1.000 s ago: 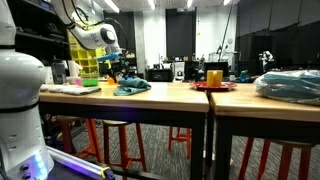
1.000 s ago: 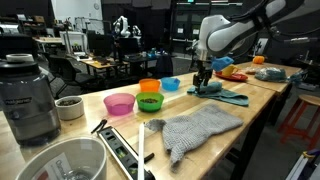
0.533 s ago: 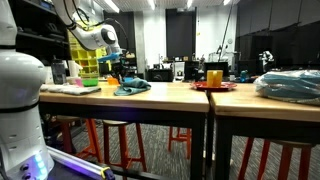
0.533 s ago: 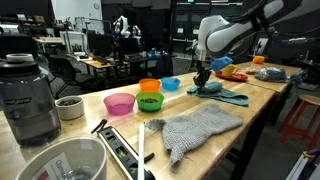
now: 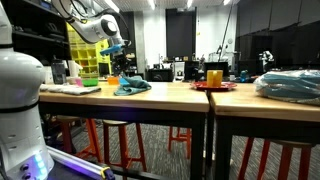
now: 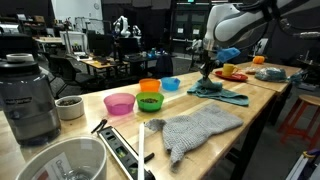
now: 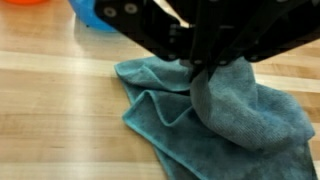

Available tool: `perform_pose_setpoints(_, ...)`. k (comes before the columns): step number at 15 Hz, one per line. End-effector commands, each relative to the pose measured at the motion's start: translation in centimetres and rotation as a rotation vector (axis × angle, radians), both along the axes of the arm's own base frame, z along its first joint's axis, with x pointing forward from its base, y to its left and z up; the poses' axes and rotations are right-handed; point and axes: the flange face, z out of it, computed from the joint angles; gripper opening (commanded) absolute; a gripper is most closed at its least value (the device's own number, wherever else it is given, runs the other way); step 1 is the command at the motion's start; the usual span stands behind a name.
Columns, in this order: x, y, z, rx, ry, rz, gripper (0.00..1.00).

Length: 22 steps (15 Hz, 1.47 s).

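**Desk:** What's under the wrist?

**Me:** My gripper (image 7: 205, 70) is pinched together on a fold of the teal cloth (image 7: 235, 120). The fold runs up into the fingers at upper centre of the wrist view. The remainder lies crumpled on the wooden table (image 7: 60, 110).

**Desk:** Anything new?

**Me:** Yes. 1 second ago the gripper sat low on the cloth. Now it stands higher in both exterior views, and the cloth is drawn up into a peak beneath it (image 6: 215, 92). I'd judge the pinch has taken, but most of the fabric still rests on the wood.

**Desk:** Room to move?

**Me:** Nearest, at lower centre in an exterior view, a grey cloth (image 6: 195, 128) lies close to mine. Further back, left of centre, are 4 bowls: the pink bowl (image 6: 119, 103), green bowl (image 6: 150, 101), orange bowl (image 6: 150, 87) and blue bowl (image 6: 171, 84). The blue one is closest, near the teal cloth's left side. The table's front edge runs just right of the cloth. Above the gripper there's only open air.
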Motion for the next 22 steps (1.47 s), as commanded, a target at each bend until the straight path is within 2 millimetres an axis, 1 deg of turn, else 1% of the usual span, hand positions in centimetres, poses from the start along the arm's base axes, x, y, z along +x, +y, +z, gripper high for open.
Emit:
perform_pose_setpoints(1, -1.0, -2.9, 3.9, -0.006, -0.046, -0.015, 0.01)
perform_pose_setpoints(5, -0.5, -6.7, 7.7, 0.071, -0.088, -0.024, 0.01)
perform_pose_setpoints(8, 0.2, -9.4, 10.3, 0.164, -0.104, -0.036, 0.01)
perform_pose_setpoints(12, 1.3, -12.9, 13.4, 0.266, -0.096, -0.045, 0.01)
perform_pose_setpoints(14, 2.1, -14.4, 14.4, 0.303, -0.078, -0.045, 0.01)
perform_pose_setpoints(16, 3.3, -15.7, 15.0, 0.336, -0.058, -0.040, 0.01)
perform_pose_setpoints(22, 7.1, -18.6, 15.5, 0.365, 0.011, -0.032, 0.01)
